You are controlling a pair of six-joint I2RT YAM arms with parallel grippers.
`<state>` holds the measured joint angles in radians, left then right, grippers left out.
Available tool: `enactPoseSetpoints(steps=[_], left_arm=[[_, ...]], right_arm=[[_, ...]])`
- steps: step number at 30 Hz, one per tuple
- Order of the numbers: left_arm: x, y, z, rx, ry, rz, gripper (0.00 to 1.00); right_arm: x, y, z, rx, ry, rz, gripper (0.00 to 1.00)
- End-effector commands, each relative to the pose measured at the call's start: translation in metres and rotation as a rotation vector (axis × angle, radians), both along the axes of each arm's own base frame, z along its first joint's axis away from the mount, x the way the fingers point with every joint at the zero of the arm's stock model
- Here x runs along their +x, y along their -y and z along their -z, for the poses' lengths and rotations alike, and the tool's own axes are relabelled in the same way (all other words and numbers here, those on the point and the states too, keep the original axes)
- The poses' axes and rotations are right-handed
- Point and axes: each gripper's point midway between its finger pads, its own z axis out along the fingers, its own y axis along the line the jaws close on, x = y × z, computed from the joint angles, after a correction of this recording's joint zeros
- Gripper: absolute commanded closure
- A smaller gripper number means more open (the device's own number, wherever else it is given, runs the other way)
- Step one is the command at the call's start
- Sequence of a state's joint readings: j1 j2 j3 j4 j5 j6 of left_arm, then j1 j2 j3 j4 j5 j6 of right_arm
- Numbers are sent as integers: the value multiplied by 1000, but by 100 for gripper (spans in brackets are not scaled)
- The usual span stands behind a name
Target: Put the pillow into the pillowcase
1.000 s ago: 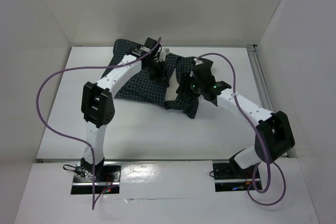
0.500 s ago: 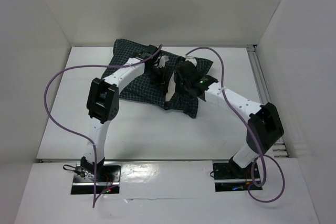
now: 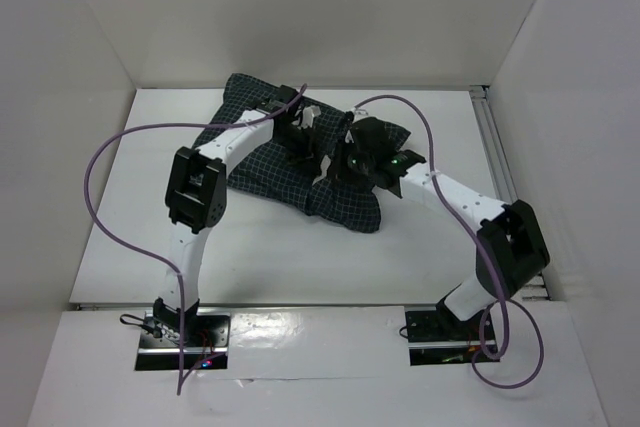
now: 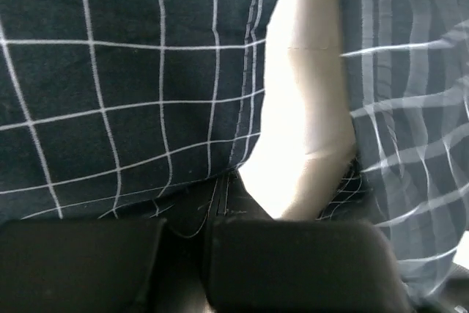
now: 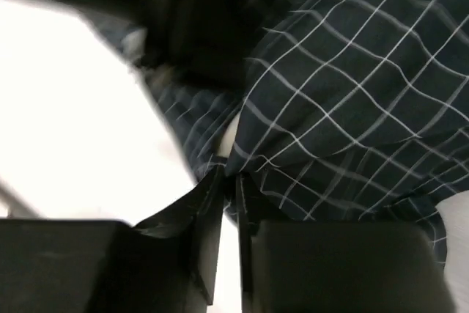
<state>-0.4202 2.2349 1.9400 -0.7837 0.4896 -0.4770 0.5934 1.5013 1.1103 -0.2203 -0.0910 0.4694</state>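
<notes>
White tabletop (image 3: 120,247), one dark navy white-checked fabric pillowcase (image 3: 262,165) mid-table, one cream soft pillow (image 4: 300,122) showing at its mouth, left gripper (image 4: 187,229) clamped tight on pillowcase cloth, right gripper (image 5: 229,188) nipping its edge

The pillowcase (image 3: 262,162) lies at the upper centre of the bench (image 3: 300,257). The pillow (image 4: 300,122) sits mostly inside it.

- Most of the pillow (image 4: 304,108) was hidden inside the pillowcase (image 4: 110,93); only a cream strip showed at upper centre.
- The left gripper (image 4: 192,225) was cut off by the bottom edge.
- A dark blurred shape (image 5: 190,27) at upper left was unidentifiable.
- Whether the right gripper (image 5: 229,181) pinched fabric could not be told.
</notes>
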Motion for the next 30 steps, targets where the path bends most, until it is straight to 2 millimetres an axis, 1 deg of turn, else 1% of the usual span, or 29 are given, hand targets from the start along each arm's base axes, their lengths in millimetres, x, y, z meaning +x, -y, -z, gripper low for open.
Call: enactPoseSetpoints(steps=[1, 3, 4, 5, 6, 7, 8, 9, 10, 11, 12, 13, 14, 15, 16, 17, 18, 19, 20, 21, 22, 23, 24, 25, 26, 27, 28, 29, 30], left_arm=[[13, 4, -27, -56, 90, -1, 100], [14, 6, -44, -79, 122, 4, 100], [15, 2, -58, -87, 140, -5, 100], [13, 3, -68, -103, 148, 2, 100], [16, -3, -79, -109, 166, -10, 100], [13, -2, -88, -125, 172, -12, 100], [15, -9, -104, -136, 203, -25, 100], [16, -13, -111, -147, 214, -32, 100], [15, -13, -117, -154, 219, -38, 100], [16, -19, -121, -153, 221, -50, 100], [15, -20, -126, -157, 231, -50, 100], [14, -25, -132, -158, 236, -59, 100], [11, -26, -135, -157, 234, -59, 100], [10, -32, -140, -155, 234, -70, 100], [9, -32, -144, -159, 243, -70, 100], [12, -38, -147, -149, 257, -87, 100], [9, -41, -145, -137, 254, -94, 100], [8, -43, -144, -128, 256, -100, 100], [10, -53, -147, -107, 274, -129, 100], [10, -62, -140, -87, 255, -158, 100], [10, -68, -138, -73, 254, -175, 100], [13, -80, -134, -59, 248, -204, 100], [11, -87, -135, -60, 238, -229, 100], [12, -104, -125, -39, 208, -278, 100], [11, -113, -121, -27, 194, -308, 100], [9, -122, -117, -25, 174, -338, 100], [8, -139, -114, -17, 162, -394, 100], [7, -147, -115, -17, 167, -413, 100], [3, -158, -107, 1, 138, -459, 100]], right_arm=[[16, 45, 14, -204, -65, 218, 74], [11, 64, 4, -254, -52, 273, 62], [12, 68, -4, -255, -41, 301, 62], [13, 75, -7, -280, -31, 330, 62], [17, 75, -19, -270, -18, 348, 62], [15, 79, -17, -296, -35, 353, 62], [15, 76, -19, -312, -29, 353, 62], [14, 68, -16, -318, -32, 334, 62], [17, 66, -17, -317, -31, 334, 62], [16, 59, -13, -318, -30, 320, 57], [16, 54, -12, -307, -41, 302, 52], [19, 44, -16, -282, -29, 284, 51], [17, 39, -11, -284, -38, 266, 51], [19, 28, -20, -256, -9, 255, 45], [18, 27, -20, -251, -13, 247, 40], [17, 20, -22, -241, -1, 234, 40], [20, 18, -28, -226, 14, 236, 39], [21, 17, -22, -236, 3, 235, 39], [25, 13, -17, -240, 0, 234, 40], [28, 11, -12, -244, -5, 234, 41], [31, 9, -8, -245, -6, 234, 47], [36, 5, -1, -251, -11, 233, 81], [38, -5, -1, -239, -1, 209, 94], [41, -15, 0, -211, -3, 184, 100], [46, -24, 6, -199, -11, 166, 100], [53, -34, 4, -176, 7, 148, 100], [61, -48, 11, -157, -3, 122, 100], [65, -54, 18, -158, -13, 114, 100], [70, -58, 24, -164, -19, 113, 100]])
